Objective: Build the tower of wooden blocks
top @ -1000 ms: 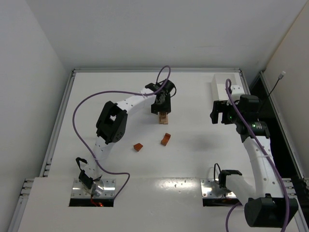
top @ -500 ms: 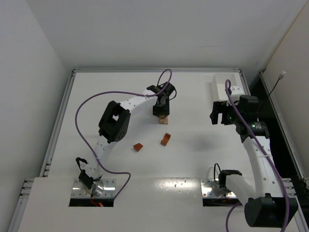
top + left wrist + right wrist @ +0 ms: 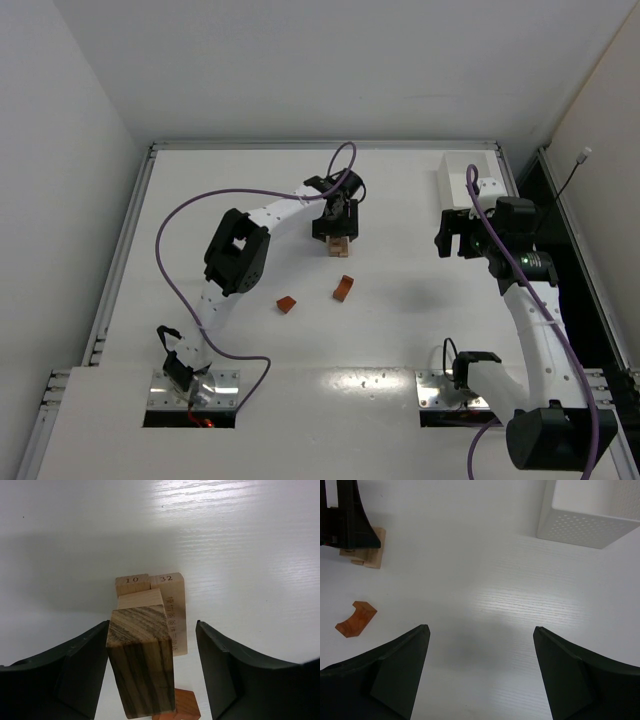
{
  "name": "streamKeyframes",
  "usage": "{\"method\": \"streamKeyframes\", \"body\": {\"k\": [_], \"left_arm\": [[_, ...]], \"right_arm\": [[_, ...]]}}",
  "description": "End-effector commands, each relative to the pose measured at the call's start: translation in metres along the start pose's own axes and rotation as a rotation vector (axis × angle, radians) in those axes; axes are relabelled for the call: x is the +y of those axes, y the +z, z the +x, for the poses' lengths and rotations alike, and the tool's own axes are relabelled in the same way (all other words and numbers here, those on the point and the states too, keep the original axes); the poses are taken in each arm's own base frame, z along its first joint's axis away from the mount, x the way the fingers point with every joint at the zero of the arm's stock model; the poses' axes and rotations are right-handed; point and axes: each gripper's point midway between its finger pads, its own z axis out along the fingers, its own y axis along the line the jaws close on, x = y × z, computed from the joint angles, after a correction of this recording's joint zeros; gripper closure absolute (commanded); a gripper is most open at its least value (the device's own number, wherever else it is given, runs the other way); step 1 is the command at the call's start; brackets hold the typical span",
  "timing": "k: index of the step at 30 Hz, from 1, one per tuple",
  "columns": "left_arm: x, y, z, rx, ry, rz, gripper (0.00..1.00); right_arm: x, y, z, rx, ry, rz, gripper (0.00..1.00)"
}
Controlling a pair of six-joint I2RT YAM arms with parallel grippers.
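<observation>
On a white table point(image 3: 200, 190) with a metal rim, enclosed by plain white walls, the following are listed.

- Left arm: stretched far forward to the table's middle. The left gripper point(image 3: 151, 626) is lowered around the tower point(image 3: 338, 245) with fingers spread. One finger appears set against the top block point(image 3: 142, 665); the other is held apart from it.
- Tower: a narrow stack, with a dark-grained block set on pale ones.
- Loose pieces: a small reddish-brown block point(image 3: 287, 304) and an arch piece point(image 3: 343, 288), laid nearer the bases.
- Right arm: raised, with the right gripper point(image 3: 480, 675) spread wide and nothing held.
- White tray point(image 3: 468, 180): placed at the far right corner.
</observation>
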Motion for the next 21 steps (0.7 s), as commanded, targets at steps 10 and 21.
{"method": "streamKeyframes", "body": {"k": [10, 21], "left_arm": [[-0.029, -0.023, -0.025, -0.061, -0.006, 0.107, 0.35], [-0.033, -0.065, -0.05, -0.2, 0.016, 0.075, 0.24]], "right_arm": [[0.001, -0.002, -0.01, -0.048, 0.009, -0.009, 0.18], [0.003, 0.001, -0.005, -0.041, 0.01, -0.018, 0.18]]}}
